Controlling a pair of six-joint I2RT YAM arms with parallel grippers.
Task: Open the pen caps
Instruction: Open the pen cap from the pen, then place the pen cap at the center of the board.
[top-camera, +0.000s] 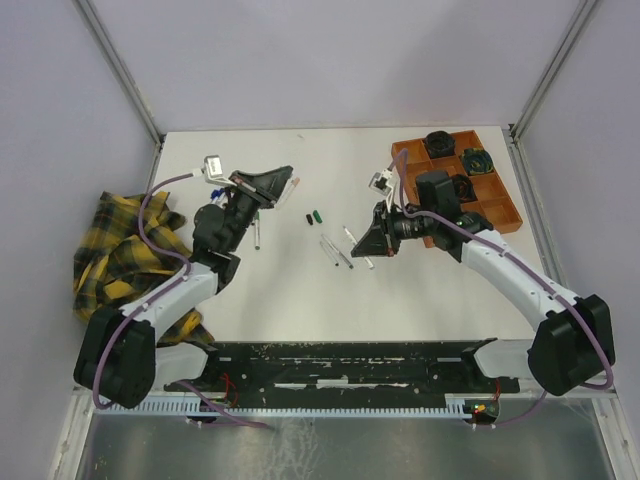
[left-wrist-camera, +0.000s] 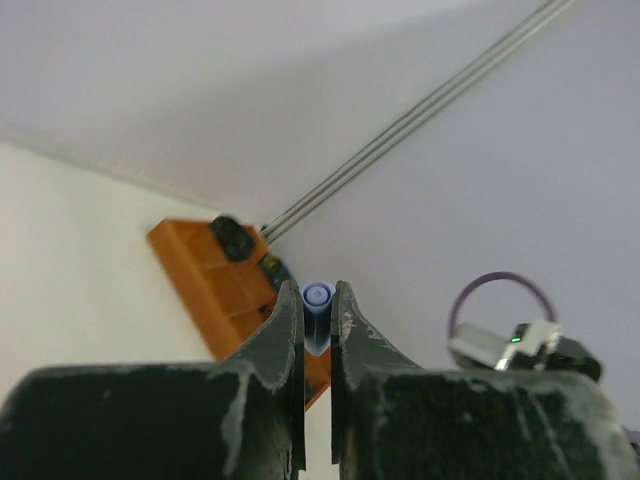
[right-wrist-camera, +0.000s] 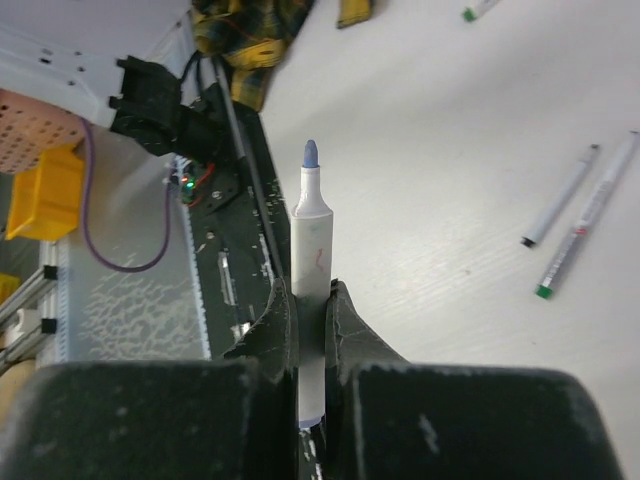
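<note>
The left gripper (left-wrist-camera: 318, 306) pinches a small pale-blue cap (left-wrist-camera: 318, 296), round end outward, above the table (top-camera: 285, 290) toward its far edge. The right gripper (right-wrist-camera: 310, 293) clamps a bare, blue-tipped white pen (right-wrist-camera: 310, 215).

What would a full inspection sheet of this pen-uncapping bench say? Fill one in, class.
Surface: white table.
Job's things: blue cap; uncapped blue-tipped pen; loose pens; green cap and black cap lying loose.
Clutter: plaid cloth; orange tray holding black round objects.
Grippers: left gripper jaws shut on blue cap; right gripper jaws shut on blue-tipped pen.
Cables: purple cables along both arms.
Surroundings: pale walls, metal frame.
</note>
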